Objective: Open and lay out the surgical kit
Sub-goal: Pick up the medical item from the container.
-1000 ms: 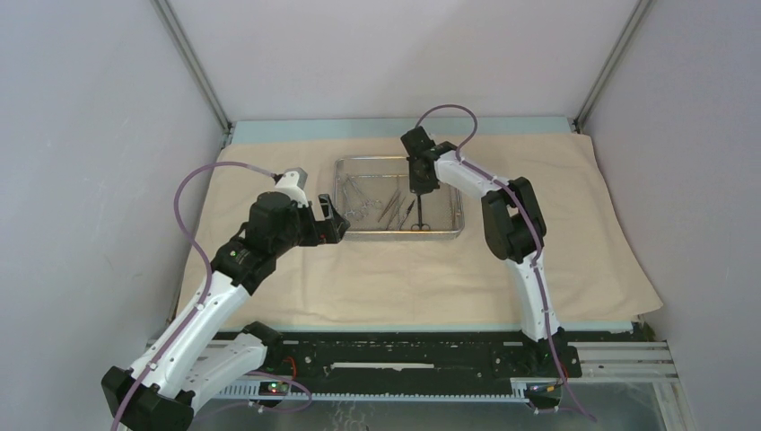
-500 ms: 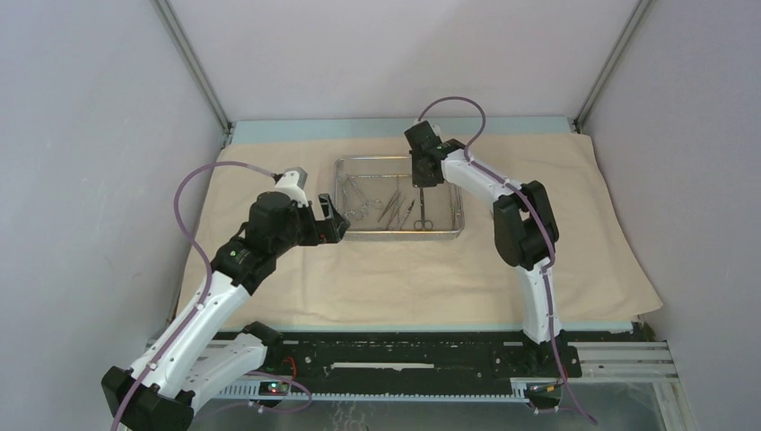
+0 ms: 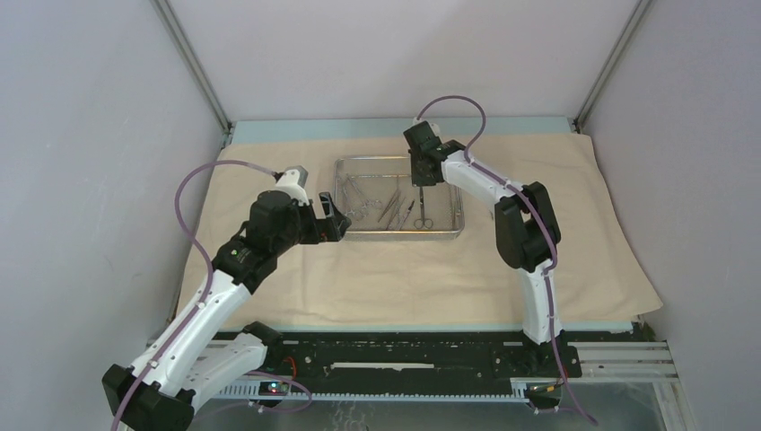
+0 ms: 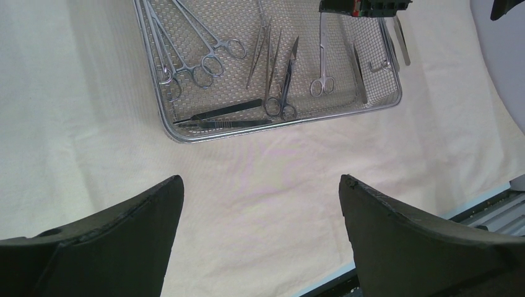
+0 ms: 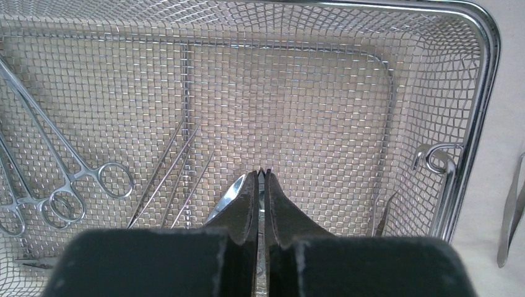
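Several steel instruments (image 4: 226, 109) lie in the shiny mesh tray (image 4: 232, 83) on flat beige cloth (image 4: 93, 154). Right gripper (image 5: 261, 177) pinches the scissors (image 4: 321, 55) by their blades, while the left gripper (image 4: 260, 182) gapes wide.

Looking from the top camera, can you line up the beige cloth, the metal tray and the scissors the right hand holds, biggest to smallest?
1. beige cloth, biggest by far.
2. metal tray, lying on it.
3. scissors, pinched in the right hand, plainly smallest.

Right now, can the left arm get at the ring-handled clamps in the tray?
Probably yes: the left claw is open beside the tray, the clamps lie uncovered at that end, and the right claw is farther right.
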